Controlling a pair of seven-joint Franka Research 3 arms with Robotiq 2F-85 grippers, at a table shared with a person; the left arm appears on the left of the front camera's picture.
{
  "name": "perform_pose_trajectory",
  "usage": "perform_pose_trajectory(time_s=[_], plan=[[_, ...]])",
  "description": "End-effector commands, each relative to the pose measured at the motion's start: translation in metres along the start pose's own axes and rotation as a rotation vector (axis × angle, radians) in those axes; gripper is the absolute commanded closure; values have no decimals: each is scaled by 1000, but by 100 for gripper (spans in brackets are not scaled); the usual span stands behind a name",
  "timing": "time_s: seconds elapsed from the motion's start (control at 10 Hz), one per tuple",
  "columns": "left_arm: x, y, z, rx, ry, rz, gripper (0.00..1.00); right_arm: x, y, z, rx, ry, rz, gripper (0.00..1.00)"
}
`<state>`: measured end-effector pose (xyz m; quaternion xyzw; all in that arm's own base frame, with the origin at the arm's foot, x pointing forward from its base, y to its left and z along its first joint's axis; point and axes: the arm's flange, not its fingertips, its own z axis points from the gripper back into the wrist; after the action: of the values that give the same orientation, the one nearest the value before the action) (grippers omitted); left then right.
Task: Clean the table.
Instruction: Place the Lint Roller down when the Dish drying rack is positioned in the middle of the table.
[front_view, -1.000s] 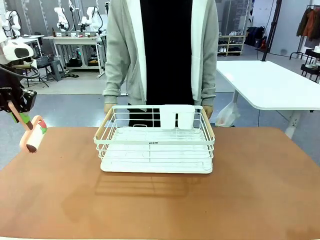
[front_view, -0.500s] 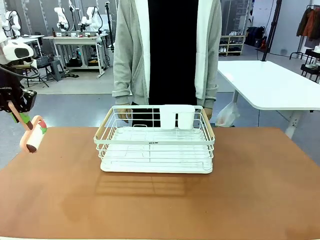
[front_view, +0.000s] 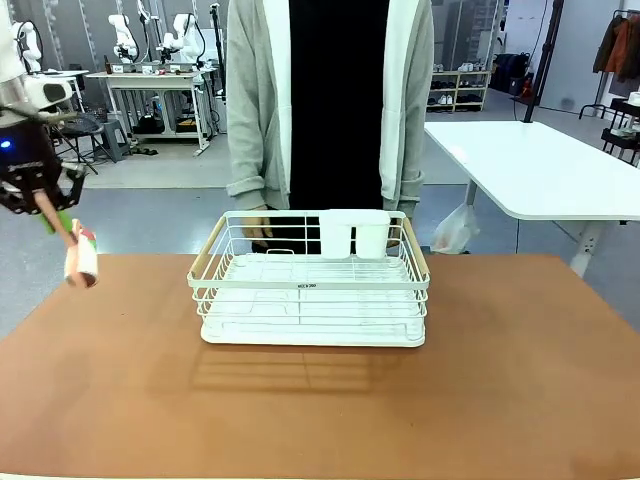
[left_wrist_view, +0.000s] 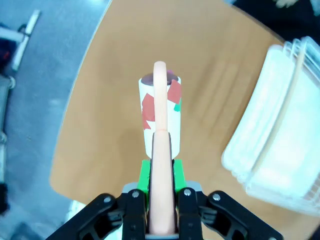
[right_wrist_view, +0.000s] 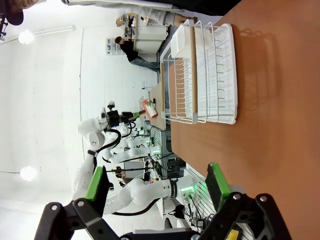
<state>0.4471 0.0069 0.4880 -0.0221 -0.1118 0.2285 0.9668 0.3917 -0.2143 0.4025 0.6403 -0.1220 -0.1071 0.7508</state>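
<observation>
The left gripper (left_wrist_view: 161, 200) is pinched tight on the peach handle of a lint roller (left_wrist_view: 160, 112), green pads flat against both sides of it. The roller (white, with red and green scraps stuck to it) hangs in the air over the left side of the surface (front_view: 320, 400); in the front view it tilts down from the gripper (front_view: 45, 205) just past the left edge. The right gripper (right_wrist_view: 157, 187) stands spread wide, nothing between its pads, above the terracotta top (right_wrist_view: 270, 135). A white wire rack (front_view: 310, 285) with wooden handles sits mid-surface toward the far side, two white cups at its back. A person in a grey cardigan (front_view: 330, 100) stands just behind the rack, one hand (front_view: 258, 228) at its far rim.
</observation>
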Motion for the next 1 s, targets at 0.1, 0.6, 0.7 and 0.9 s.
perform_pose_trajectory(time_s=[0.1, 0.6, 0.7, 0.9], plan=[[40, -23, -17, -56, -134, 857, 79, -2, 3, 0, 9, 0, 2, 0], [40, -2, -82, -245, -103, 1056, 79, -2, 3, 0, 9, 0, 2, 0], [35, 3, -96, -299, -82, 1060, 79, -2, 3, 0, 9, 0, 2, 0], [27, 10, -115, -358, -47, 1033, 79, -2, 3, 0, 9, 0, 2, 0]])
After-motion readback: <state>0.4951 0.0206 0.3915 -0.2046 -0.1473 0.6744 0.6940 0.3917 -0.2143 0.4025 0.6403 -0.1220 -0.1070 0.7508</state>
